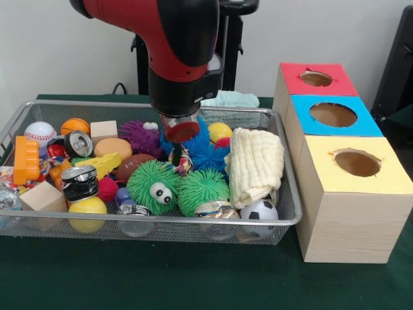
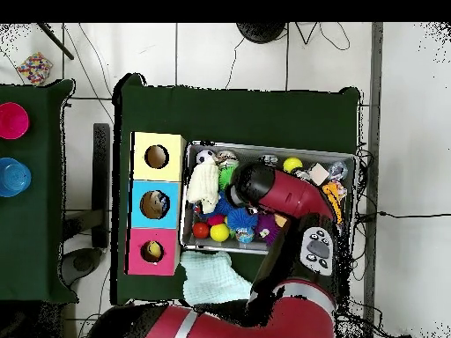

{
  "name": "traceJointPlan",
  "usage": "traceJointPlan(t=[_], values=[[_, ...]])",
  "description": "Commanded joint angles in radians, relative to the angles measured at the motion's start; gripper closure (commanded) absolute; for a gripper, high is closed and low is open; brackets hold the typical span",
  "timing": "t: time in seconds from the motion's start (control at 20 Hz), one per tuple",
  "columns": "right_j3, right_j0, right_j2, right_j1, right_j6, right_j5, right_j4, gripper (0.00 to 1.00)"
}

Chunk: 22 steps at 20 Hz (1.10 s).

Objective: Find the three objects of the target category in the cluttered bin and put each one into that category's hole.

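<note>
The wire mesh bin (image 1: 39, 221) is full of toys and also shows in the overhead view (image 2: 264, 148). My gripper (image 1: 179, 158) is down in the bin's middle, among the puffer balls. A small white cloth with coloured dots (image 1: 184, 163) sits right at its tips. A cream waffle cloth (image 1: 256, 165) lies folded at the bin's right end and also shows in the overhead view (image 2: 203, 183). A pale mint cloth (image 1: 229, 99) lies on the table behind the bin. The yellow-topped hole (image 1: 357, 163) is nearest the camera. In the overhead view the arm hides the gripper.
Green (image 1: 153, 186), blue (image 1: 208, 154) and purple (image 1: 139, 137) puffer balls surround the gripper. Cans (image 1: 79, 182), balls and wooden blocks (image 1: 42, 196) fill the bin's left half. The blue-topped hole (image 1: 333, 114) and red-topped hole (image 1: 315, 78) stand behind the yellow one.
</note>
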Motion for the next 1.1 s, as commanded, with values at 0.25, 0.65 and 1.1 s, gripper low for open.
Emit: traceJointPlan(t=[0.25,0.65,1.1], values=[[0.064,-0.011,0.055,0.065,0.116,-0.101,0.003,0.0],[0.156,-0.082,0.16,0.042,0.11,-0.233,0.088,0.0],[0.204,-0.158,0.264,-0.031,0.076,-0.251,0.157,0.0]])
